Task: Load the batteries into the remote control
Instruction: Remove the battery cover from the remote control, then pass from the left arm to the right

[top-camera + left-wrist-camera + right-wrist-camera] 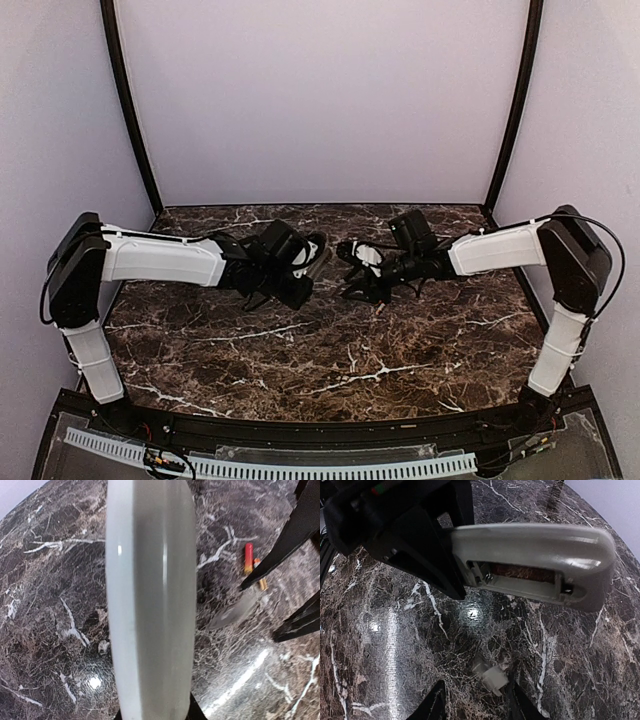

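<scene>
Left gripper [447, 562] clamped the remote control [535, 550] aloft, recess exposed (light, stiff, slick plastic, by judgement). Right gripper [477, 707] stood parted, empty. Batteries [248, 557] lay on the table [50, 605]: likely to roll; grasp mid-body.

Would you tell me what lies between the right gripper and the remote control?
A small pale piece in mid-air, in the right wrist view.

Counts: arms 2: left arm [160, 258], right arm [495, 250]. grippers 2: left gripper [305, 262], right gripper [476, 707]. remote control [535, 555]: 1. batteries [248, 557]: 2, second one [260, 581] partly hidden behind black finger. small pale loose piece [490, 676]: 1. marble table [300, 360]: 1.
</scene>
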Action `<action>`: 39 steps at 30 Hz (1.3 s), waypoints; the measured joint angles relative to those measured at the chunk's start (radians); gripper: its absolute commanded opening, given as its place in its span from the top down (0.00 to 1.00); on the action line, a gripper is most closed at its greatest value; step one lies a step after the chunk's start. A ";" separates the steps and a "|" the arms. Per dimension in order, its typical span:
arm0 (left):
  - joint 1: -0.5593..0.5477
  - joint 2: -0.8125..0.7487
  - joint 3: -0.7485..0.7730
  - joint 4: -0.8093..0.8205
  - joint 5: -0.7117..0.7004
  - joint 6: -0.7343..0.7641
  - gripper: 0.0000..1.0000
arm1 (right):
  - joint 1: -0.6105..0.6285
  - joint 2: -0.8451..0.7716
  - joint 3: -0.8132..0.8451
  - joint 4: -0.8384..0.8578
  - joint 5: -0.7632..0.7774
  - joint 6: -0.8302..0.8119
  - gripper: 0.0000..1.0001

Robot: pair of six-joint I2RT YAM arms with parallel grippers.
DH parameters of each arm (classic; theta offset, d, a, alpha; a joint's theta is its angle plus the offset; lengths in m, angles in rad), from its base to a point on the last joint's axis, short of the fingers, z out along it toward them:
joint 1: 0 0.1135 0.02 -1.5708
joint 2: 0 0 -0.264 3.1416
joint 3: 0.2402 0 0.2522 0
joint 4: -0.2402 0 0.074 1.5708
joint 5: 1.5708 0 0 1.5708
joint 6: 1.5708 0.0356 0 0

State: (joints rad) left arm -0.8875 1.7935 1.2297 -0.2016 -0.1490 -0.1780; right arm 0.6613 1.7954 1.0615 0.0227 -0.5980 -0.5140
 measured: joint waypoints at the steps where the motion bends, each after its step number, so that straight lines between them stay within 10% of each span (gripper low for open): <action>1: 0.000 0.020 0.002 -0.009 -0.007 0.012 1.00 | 0.000 0.008 0.000 0.000 -0.001 0.004 0.61; 18: 0.032 0.116 0.007 -0.034 0.000 0.025 1.00 | -0.006 -0.011 0.015 -0.042 -0.007 0.134 0.56; 26: 0.039 -0.054 -0.080 0.156 0.202 0.026 1.00 | -0.020 -0.225 0.059 -0.116 -0.025 0.244 0.03; 39: -0.035 -0.199 -0.087 0.309 0.588 0.099 1.00 | -0.021 -0.555 0.169 -0.306 -0.067 0.347 0.03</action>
State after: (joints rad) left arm -0.9230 1.5944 1.1431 0.1074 0.4389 -0.0792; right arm 0.6403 1.2404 1.2301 -0.2829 -0.6647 -0.1669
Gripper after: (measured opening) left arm 0.216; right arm 0.986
